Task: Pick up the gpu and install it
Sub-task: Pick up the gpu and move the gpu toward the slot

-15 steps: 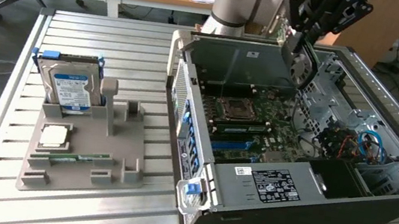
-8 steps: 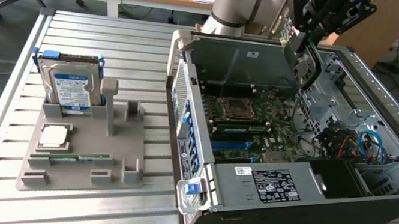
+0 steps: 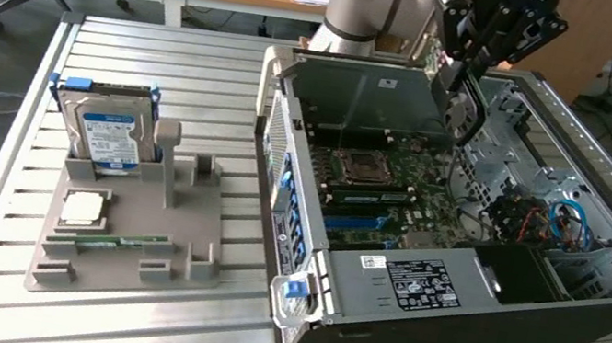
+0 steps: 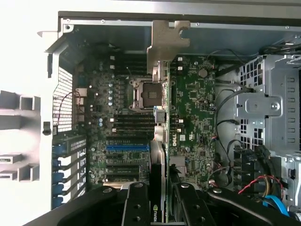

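Note:
The gpu [image 4: 163, 122], a thin black card seen edge-on with a silvery-grey bracket [image 4: 167, 42] at its far end, hangs above the motherboard [image 4: 193, 108] inside the open computer case [image 3: 286, 140]. My gripper [image 4: 162, 200] is shut on the card's near end, with one black finger [image 4: 136, 202] on either side of it. In the exterior view the gripper [image 3: 469, 68] holds the gpu [image 3: 467, 114] upright over the far part of the case, above the board and apart from the blue slot [image 3: 362, 225].
A grey fixture tray [image 3: 127, 235] on the exterior view's left holds a silver hard drive [image 3: 107, 134], a processor chip [image 3: 83, 207] and a green memory stick [image 3: 108, 241]. Inside the case are a power supply [image 3: 424, 285], drive cages and cables [image 3: 547, 217]. Desks stand behind.

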### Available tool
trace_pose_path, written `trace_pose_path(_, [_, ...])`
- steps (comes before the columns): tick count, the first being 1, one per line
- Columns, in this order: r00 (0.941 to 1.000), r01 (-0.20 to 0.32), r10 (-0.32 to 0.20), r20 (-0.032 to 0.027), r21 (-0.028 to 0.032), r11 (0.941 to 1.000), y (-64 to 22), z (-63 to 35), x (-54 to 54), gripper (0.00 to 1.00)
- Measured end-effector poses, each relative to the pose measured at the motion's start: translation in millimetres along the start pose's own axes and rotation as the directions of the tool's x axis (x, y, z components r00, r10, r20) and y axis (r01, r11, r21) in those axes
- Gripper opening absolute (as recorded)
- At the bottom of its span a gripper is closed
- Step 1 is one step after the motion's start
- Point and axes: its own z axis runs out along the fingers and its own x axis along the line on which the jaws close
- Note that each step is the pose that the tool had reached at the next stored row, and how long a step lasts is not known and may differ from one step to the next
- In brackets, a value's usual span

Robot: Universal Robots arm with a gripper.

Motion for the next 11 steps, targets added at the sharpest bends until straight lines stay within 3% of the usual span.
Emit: trace_pose_path(11, [1.0,0.0,0.0,-0.0001,0.0002,1.0,-2.0,19.9,0.5,0.26])
